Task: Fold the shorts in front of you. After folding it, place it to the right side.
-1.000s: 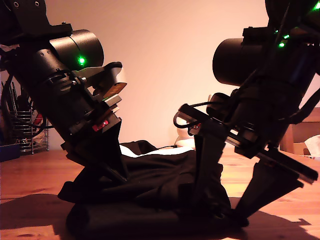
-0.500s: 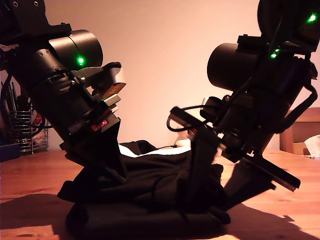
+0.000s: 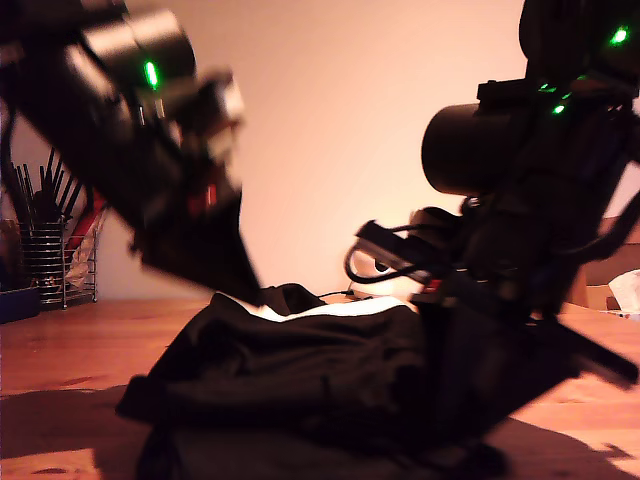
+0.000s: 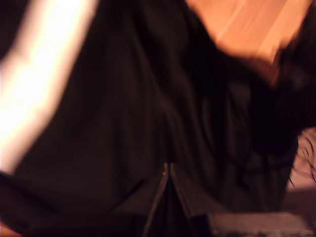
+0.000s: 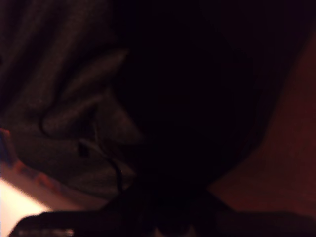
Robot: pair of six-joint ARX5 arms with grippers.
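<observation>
Wooden table (image 3: 60,350), black shorts (image 3: 300,370) heaped, left arm blurred, each pincer's grip impossible to tell in dark fabric.

A reddish-brown wooden tabletop (image 3: 60,345) with visible grain spreads across the lower part of the exterior view. At about nine o'clock in that view, a chrome wire rack (image 3: 50,262) holding dark upright utensils stands at the table's far edge. At about three o'clock sits a tan cardboard box (image 3: 606,268), with something pale and crumpled (image 3: 626,290) just beside it. A plain pinkish wall (image 3: 330,130) fills twelve o'clock.
</observation>
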